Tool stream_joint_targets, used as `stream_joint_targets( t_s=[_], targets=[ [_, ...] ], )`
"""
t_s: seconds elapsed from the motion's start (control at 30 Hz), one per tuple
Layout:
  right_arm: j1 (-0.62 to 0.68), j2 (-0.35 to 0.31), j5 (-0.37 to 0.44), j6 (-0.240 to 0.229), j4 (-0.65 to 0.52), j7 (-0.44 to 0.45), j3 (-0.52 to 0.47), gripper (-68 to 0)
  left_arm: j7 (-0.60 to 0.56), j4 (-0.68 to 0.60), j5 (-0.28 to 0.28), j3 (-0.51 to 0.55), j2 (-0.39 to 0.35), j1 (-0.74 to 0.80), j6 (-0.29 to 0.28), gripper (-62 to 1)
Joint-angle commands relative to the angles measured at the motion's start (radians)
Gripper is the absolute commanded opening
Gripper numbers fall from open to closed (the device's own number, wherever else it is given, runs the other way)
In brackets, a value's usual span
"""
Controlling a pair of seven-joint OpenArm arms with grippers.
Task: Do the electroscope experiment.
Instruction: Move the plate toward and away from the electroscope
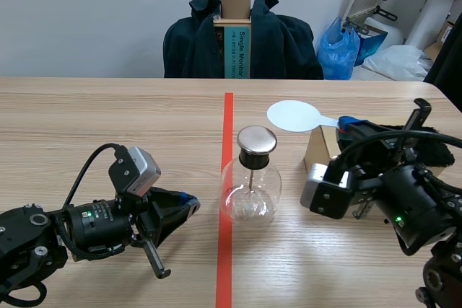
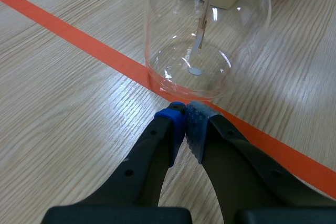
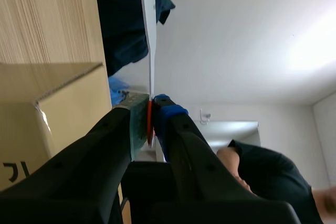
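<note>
**Scene view.** The flask (image 1: 250, 191) is found upright on the table (image 1: 108, 113), partly over the red tape line (image 1: 228, 117), with its metal cap (image 1: 257, 140) uppermost. Nothing is steadying it. If the paddle (image 1: 292, 115) is brought in too low, the cap could be struck and the flask tipped. The left gripper (image 1: 189, 204) is laid low, just beside the flask, its fingers pressed together on nothing. The right gripper (image 1: 346, 123) is held over a cardboard box (image 1: 318, 151), pinching the paddle's handle. The round white disc is near the cap but apart from it.

**Left wrist view.** The flask (image 2: 226, 51) is seen directly ahead of the left gripper (image 2: 185, 121). It is close, and apparently not touching, though the clear glass makes this hard to judge. A thin leaf (image 2: 202, 32) hangs inside. A slight forward push from this arm would be enough to slide or topple the flask.

**Right wrist view.** The paddle (image 3: 152, 40) is seen edge-on, clamped between the pads of the right gripper (image 3: 150, 114). The wrist is rolled onto its side, with the box (image 3: 58, 108) beside the fingers. The hold is taken on a thin handle, so twisting or slipping under contact is considered possible. A person (image 3: 268, 177) is noted beyond.
</note>
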State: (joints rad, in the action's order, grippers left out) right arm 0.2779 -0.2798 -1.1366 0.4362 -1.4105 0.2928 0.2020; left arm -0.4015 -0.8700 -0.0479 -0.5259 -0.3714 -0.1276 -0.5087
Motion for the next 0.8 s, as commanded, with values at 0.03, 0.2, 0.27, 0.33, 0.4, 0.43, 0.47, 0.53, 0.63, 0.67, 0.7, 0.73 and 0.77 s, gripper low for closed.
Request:
stream_joint_targets(
  t_s=[0.03, 0.2, 0.27, 0.33, 0.4, 0.43, 0.47, 0.53, 0.63, 0.67, 0.7, 0.73, 0.77],
  targets=[
    [-0.012, -0.013, 0.008, 0.011, -0.017, -0.052, -0.013, -66.7, -0.018, -0.019, -0.006, 0.008, 0.0, -0.003, -0.002, -58.8],
    [-0.012, -0.013, 0.008, 0.011, -0.017, -0.136, -0.013, -66.7, -0.018, -0.019, -0.003, 0.008, 0.0, -0.003, -0.002, -58.8],
    [-0.012, -0.013, 0.008, 0.011, -0.017, -0.155, -0.013, -66.7, -0.018, -0.019, 0.014, 0.008, 0.0, -0.003, -0.002, -58.8],
    [-0.012, -0.014, 0.008, 0.011, -0.017, -0.156, -0.013, -66.7, -0.018, -0.019, 0.027, 0.008, 0.002, -0.003, -0.002, -58.8],
    [-0.012, -0.014, 0.008, 0.011, -0.017, -0.15, -0.013, -66.7, -0.018, -0.019, 0.035, 0.008, 0.003, -0.003, 0.002, -58.8],
    [-0.012, -0.014, 0.008, 0.011, -0.017, -0.14, -0.013, -66.7, -0.018, -0.019, 0.035, 0.008, 0.003, -0.003, 0.002, -58.8],
    [-0.012, -0.014, 0.008, 0.011, -0.017, -0.127, -0.013, -66.7, -0.018, -0.019, 0.035, 0.008, 0.003, -0.003, 0.002, -58.8],
    [-0.012, -0.013, 0.008, 0.011, -0.017, -0.098, -0.013, -66.7, -0.018, -0.019, 0.035, 0.008, 0.005, -0.003, 0.002, -58.8],
    [-0.012, -0.013, 0.008, 0.011, -0.017, -0.047, -0.013, -66.7, -0.02, -0.019, 0.034, 0.008, 0.005, -0.003, 0.002, -58.8],
    [-0.012, -0.013, 0.008, 0.011, -0.017, -0.03, -0.013, -66.7, -0.021, -0.019, 0.034, 0.008, 0.005, -0.003, 0.002, -58.8],
    [-0.012, -0.013, 0.008, 0.011, -0.017, -0.009, -0.013, -66.7, -0.021, -0.019, 0.034, 0.008, 0.005, -0.003, 0.002, -58.8],
    [-0.012, -0.013, 0.008, 0.011, -0.017, 0.011, -0.013, -66.7, -0.021, -0.019, 0.034, 0.008, 0.005, -0.003, 0.002, -58.8],
    [-0.012, -0.013, 0.008, 0.012, -0.017, 0.032, -0.013, -66.7, -0.021, -0.019, 0.034, 0.008, 0.005, -0.003, 0.002, -58.8]
  ],
)
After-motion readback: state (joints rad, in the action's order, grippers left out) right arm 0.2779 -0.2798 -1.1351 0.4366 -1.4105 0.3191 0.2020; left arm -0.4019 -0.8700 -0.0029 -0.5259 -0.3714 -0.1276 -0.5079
